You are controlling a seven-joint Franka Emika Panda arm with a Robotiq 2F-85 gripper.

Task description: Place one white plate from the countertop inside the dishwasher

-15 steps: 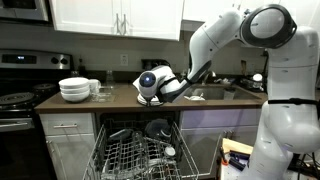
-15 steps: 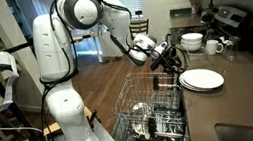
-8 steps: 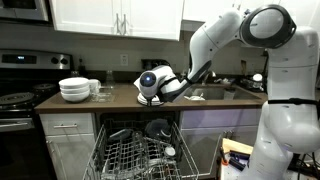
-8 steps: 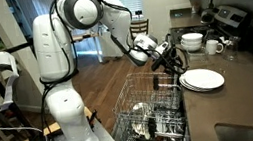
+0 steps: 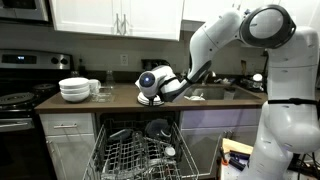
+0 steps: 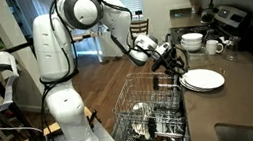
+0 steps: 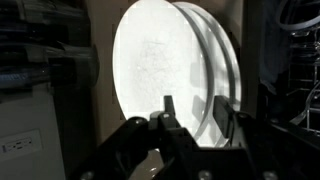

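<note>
A short stack of white plates (image 6: 202, 79) lies on the dark countertop (image 6: 246, 93) above the open dishwasher, whose wire rack (image 6: 151, 112) is pulled out; the rack also shows in an exterior view (image 5: 135, 155). My gripper (image 6: 177, 63) is at the near edge of the stack, just above the counter. In the wrist view the plates (image 7: 150, 70) fill the middle of the frame, turned on their side. My gripper (image 7: 195, 108) is open, with its two fingers on either side of the plates' rims. In an exterior view (image 5: 148, 97) the wrist hides the plates.
A taller stack of white bowls (image 5: 74, 89) (image 6: 193, 40) stands farther along the counter, with mugs (image 6: 214, 46) beside it. The black stove (image 5: 15, 100) is beyond them. A sink (image 5: 215, 92) lies on the other side. The rack holds several dishes.
</note>
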